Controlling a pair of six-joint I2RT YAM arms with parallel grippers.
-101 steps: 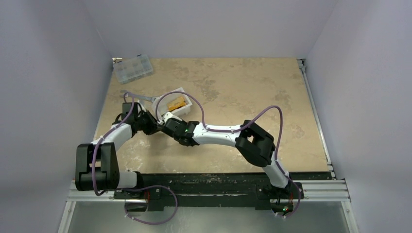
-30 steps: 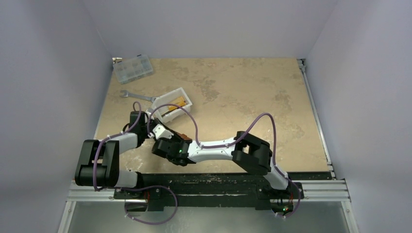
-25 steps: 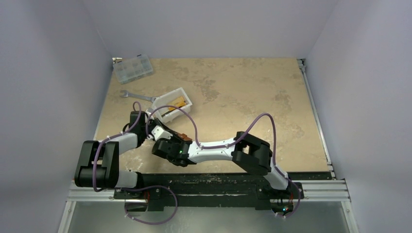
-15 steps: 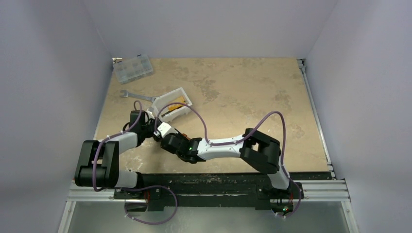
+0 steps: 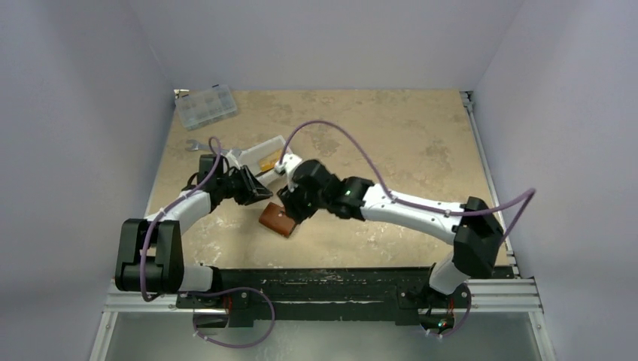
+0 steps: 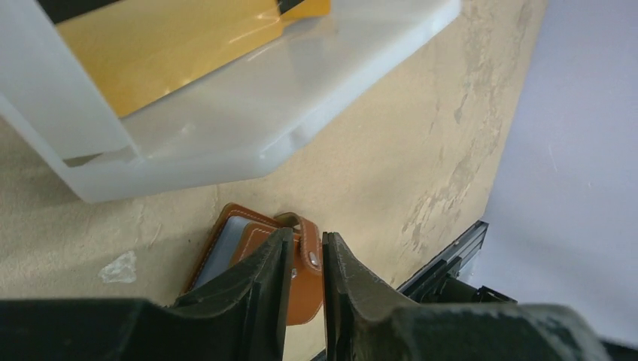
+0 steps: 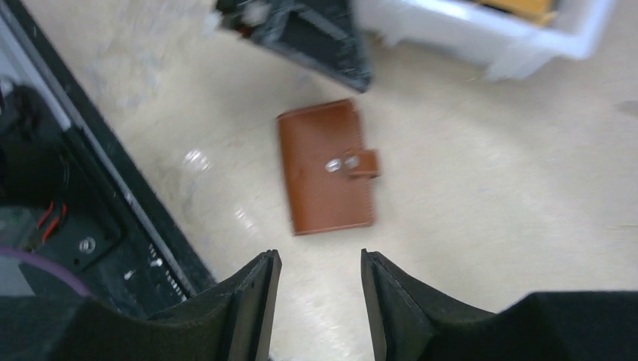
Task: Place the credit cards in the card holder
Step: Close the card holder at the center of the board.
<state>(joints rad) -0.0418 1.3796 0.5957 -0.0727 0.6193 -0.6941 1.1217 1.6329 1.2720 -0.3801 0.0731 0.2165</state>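
Top view: small brown leather card holder (image 5: 277, 220) lies flat on the mottled tan tabletop (image 5: 391, 150), lower left of centre, close to the black rail along the bottom edge. Nothing is touching it.

Right wrist view: holder sits mid-frame, folded shut, strap across its right edge with the round snap stud showing. Right gripper (image 7: 316, 259) hangs above it, fingers spread wide, nothing between them.

Left wrist view: left gripper (image 6: 305, 239) has its fingers nearly together, with a thin gap and nothing clamped in it. The holder shows through and beside that gap at lower centre. A pale blue-grey surface shows inside its cover; cannot tell whether that is a card or the lining.

White rectangular plastic tray (image 6: 226, 143) fills the upper left of the left wrist view, apart from the holder. An orange-yellow plastic card (image 6: 165, 53) lies inside it, dark strip along the top edge.

Top view, upper left: clear compartmented plastic box (image 5: 205, 105) in the table corner. Below it, a silver wrench (image 5: 194, 144), partly hidden by the left arm.
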